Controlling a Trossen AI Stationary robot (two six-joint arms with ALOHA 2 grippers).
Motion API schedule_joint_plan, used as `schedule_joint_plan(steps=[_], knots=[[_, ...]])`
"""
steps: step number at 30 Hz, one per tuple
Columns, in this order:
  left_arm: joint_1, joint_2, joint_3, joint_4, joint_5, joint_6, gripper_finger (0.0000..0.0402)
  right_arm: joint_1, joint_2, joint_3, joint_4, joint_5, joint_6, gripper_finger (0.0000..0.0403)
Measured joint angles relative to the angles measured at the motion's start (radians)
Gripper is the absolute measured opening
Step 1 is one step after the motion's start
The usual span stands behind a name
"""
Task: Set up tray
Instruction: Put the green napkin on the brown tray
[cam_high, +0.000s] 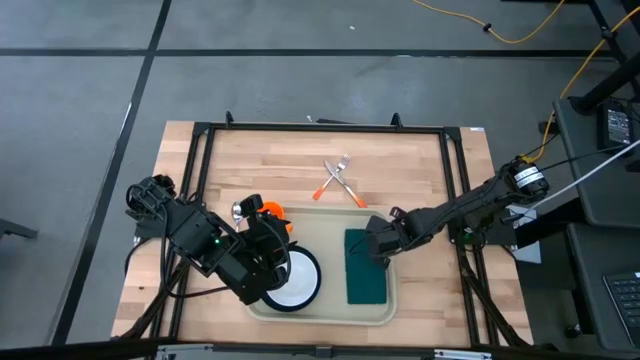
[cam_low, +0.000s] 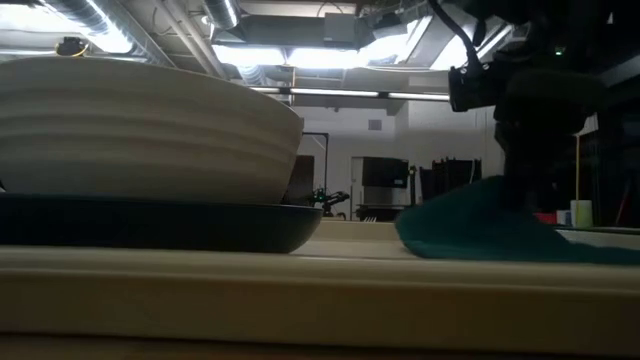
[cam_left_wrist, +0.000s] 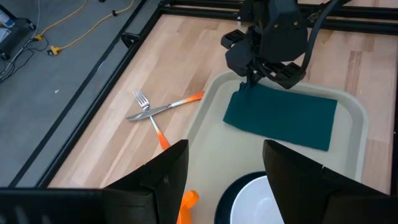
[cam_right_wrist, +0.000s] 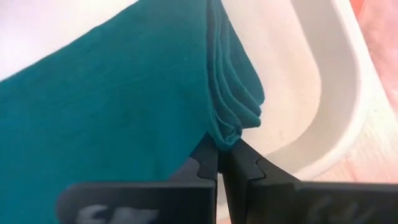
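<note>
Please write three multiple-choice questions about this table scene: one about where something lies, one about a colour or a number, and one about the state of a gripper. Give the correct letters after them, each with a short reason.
1. Where does the fork lie?
A. on the bare table, outside the tray
B. on the napkin
C. in the bowl

2. What colour is the napkin?
A. red
B. dark green
C. white

3. How is the right gripper?
A. wide open above the table
B. shut on a corner of the napkin
C. holding the fork

Answers:
1 A: the high view shows it on wood beyond the tray's rim.
2 B: it looks dark green in every view.
3 B: the right wrist view shows the fingers pinching the folded cloth.
</note>
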Motion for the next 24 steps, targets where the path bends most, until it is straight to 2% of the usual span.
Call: schedule_joint_plan(steps=[6, 24], knots=[[0.000, 0.000, 0.000, 0.000, 0.000, 0.000, 0.0200, 0.000, 0.000, 0.000, -0.011, -0.002, 0.043, 0.0017], [-0.001, 0.000, 0.000, 0.000, 0.000, -0.009, 0.0200, 0.000, 0.000, 0.000, -0.024, -0.002, 0.084, 0.0010]])
